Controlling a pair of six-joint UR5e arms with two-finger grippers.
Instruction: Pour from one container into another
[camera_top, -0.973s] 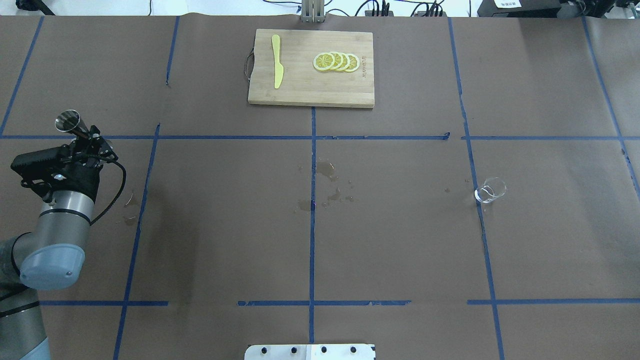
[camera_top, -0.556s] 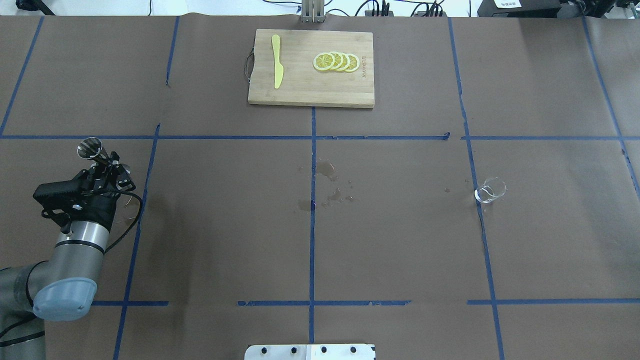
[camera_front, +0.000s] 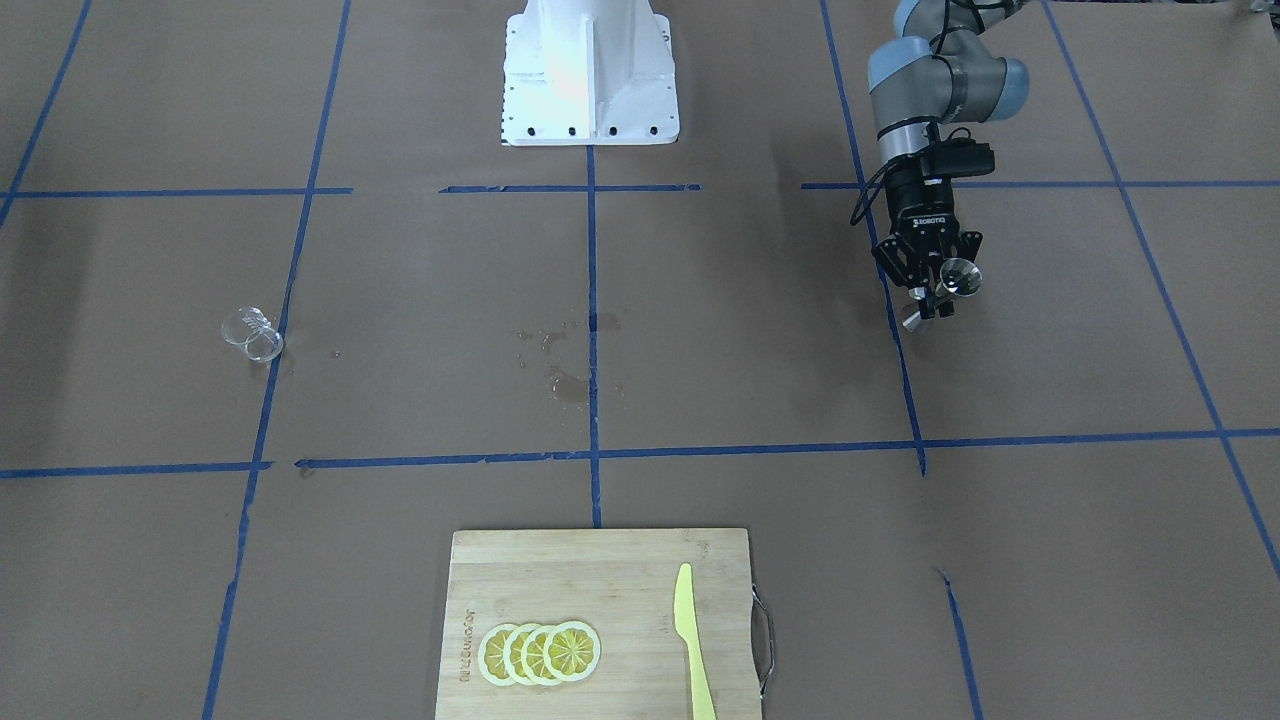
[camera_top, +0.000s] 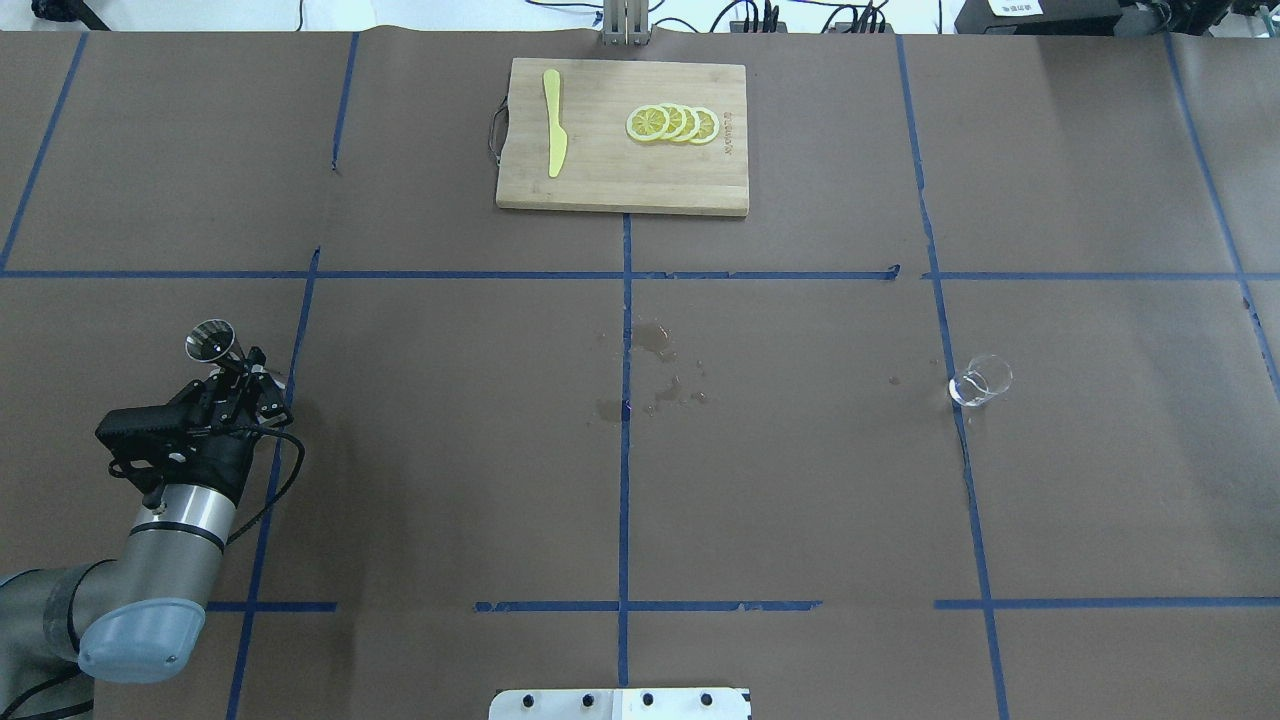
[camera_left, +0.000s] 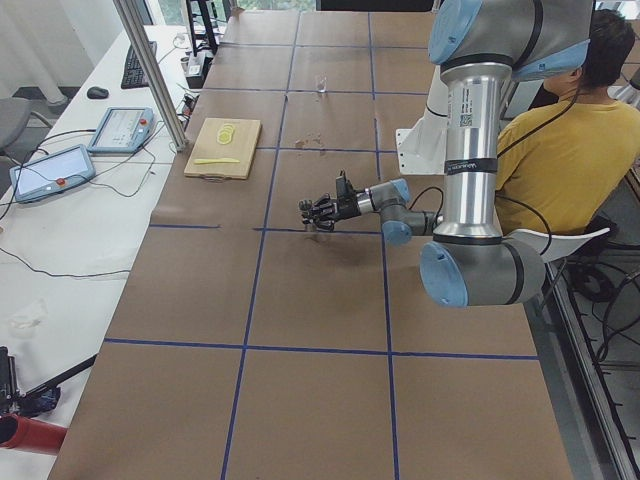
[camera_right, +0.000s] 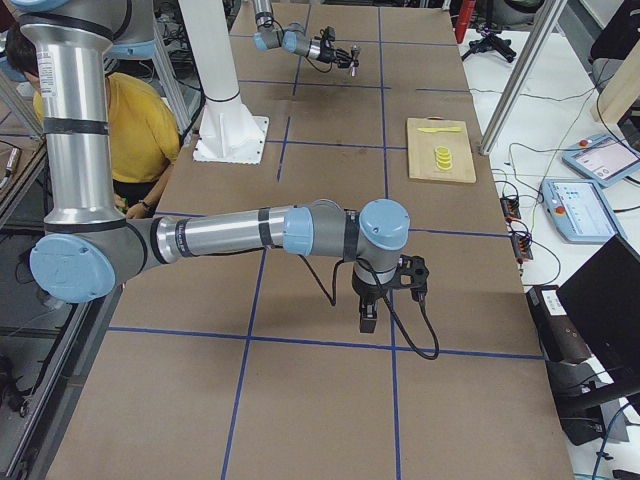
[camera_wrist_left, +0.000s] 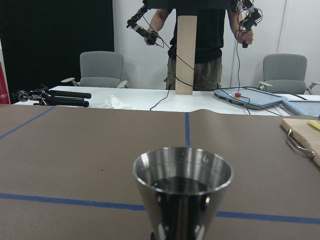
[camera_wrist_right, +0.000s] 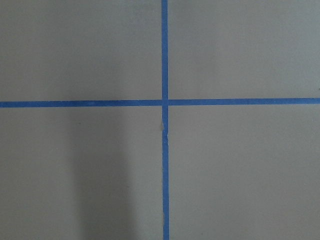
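A: Step in hand?

B: Judged to be positioning the receiver. The left tool (camera_top: 238, 372) is clamped across the narrow waist of the jigger (camera_wrist_left: 182, 192). The jigger stands mouth up, low over the bench (camera_top: 450, 480) on the robot's left side. Cannot tell whether its foot touches the paper.

A: Source vessel?

B: The glass cup (camera_top: 980, 381) is on the robot's right half of the bench, well apart from the jigger and in no tool. It stands upright; contents not readable. The right tool (camera_right: 366, 312) points down at a crossing of blue tape (camera_wrist_right: 165, 102), and the cup is absent from its wrist view. Whether its fingers are spread or closed, cannot tell.

A: Next move?

B: Judgement only: cup and jigger must be brought together. The right arm would have to reach the cup and grip its wall, with the jigger held level and mouth up.

A: Materials?

B: Jigger: polished steel, two cones, smooth and probably slippery; the waist gives the fingers a seat. A dark level patch shows inside the upper cone; liquid or reflection, undecided. Cup: clear, rounded, thick-based, faint against the brown paper. Wet marks (camera_top: 655, 345) at bench centre suggest the paper absorbs. A wooden cutting board (camera_top: 620, 190) with lemon slices (camera_top: 672, 123) sits at the far edge, not involved.
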